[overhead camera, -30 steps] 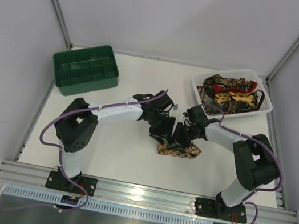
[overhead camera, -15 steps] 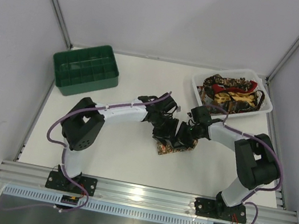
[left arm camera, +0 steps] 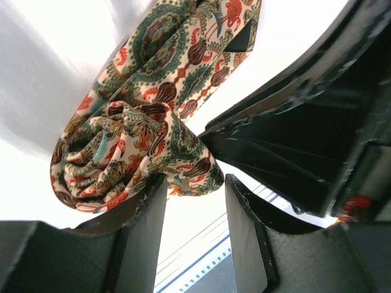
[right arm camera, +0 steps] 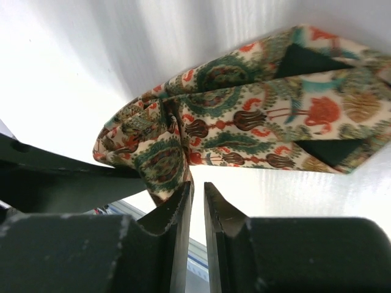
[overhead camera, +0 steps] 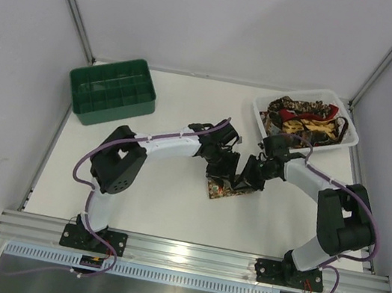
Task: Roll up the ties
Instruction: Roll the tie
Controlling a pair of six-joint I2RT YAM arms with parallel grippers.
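Top external view shows one tie (overhead camera: pixel 230 190) lying on the bench (overhead camera: pixel 169 210), a little to the near side of the middle, between the ends of the two arms. One end of it is wound into a loose roll and the rest lies flat. Its print is paisley in green, red and brown on a pale ground.

More ties (overhead camera: pixel 303 118) lie in a heap in the one white tray (overhead camera: pixel 255 110) at the far right. How many they are cannot be counted. One green crate (overhead camera: pixel 112 91) with compartments stands at the far left, well apart from the tie.

Both arms reach inward and meet over the tie. The left arm (overhead camera: pixel 166 141) is bent at the elbow and comes from the left; the right arm (overhead camera: pixel 304 177) comes from the right.

In the left wrist view the left jaws stand apart, and one finger (left arm camera: pixel 143 244) touches the underside of the roll (left arm camera: pixel 140 140).

In the right wrist view the right jaws are almost together, only a thin slit between them. A fold of the tie (right arm camera: pixel 244 128) reaches the tip of one finger (right arm camera: pixel 171 223). Whether cloth is pinched there cannot be told.
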